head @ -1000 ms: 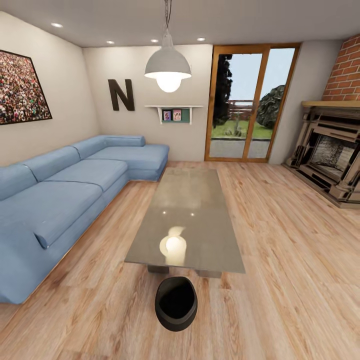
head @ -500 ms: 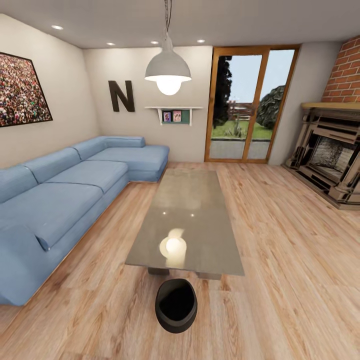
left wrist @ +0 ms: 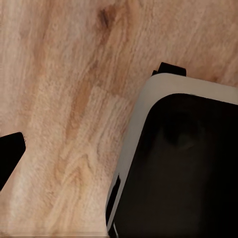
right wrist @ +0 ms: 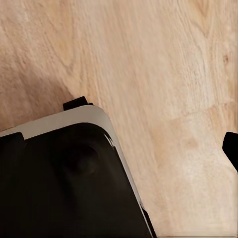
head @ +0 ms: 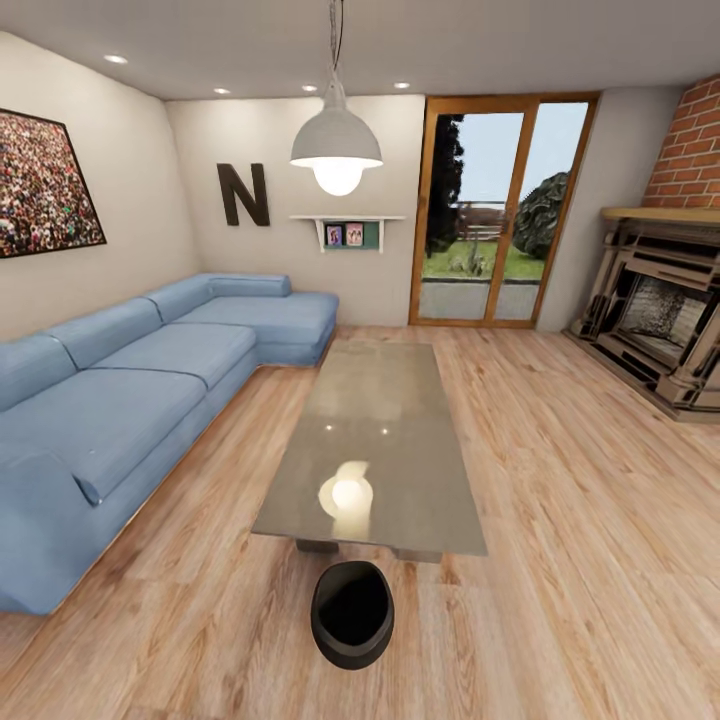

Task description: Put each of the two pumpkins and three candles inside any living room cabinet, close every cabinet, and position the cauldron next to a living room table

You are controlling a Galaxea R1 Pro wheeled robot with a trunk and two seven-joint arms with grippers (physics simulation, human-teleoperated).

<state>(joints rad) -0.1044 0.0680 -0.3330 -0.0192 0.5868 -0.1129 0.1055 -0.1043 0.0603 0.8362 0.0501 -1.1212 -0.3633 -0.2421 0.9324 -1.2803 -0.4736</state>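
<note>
Along the left wall I see the blue sofa (head: 130, 390), then the table (head: 375, 440) mid-room, and the cauldron (head: 351, 612) on the floor just off its near end, so that part looks done. Both wrist views show floorboards, and both grippers are open and empty. Rolling forward risks knocking the cauldron away.

Floor (head: 560, 480) – light wood planks, visible grain, low sheen; same grain with a dark knot in both wrist views; table (head: 375, 440) top grey-brown, glossy, mirrors the lamp; cauldron (head: 352, 612) black, matt, smooth; sofa (head: 130, 390) at left, blue cloth, soft matt weave; pendant lamp (head: 336, 140) shade pale, smooth, matt; fireplace (head: 660, 320) at right, taupe carved wood, rough red brick (head: 690, 150) above; far door frame (head: 505, 205) – warm varnished wood with glass panes; walls plain matt paint.
</note>
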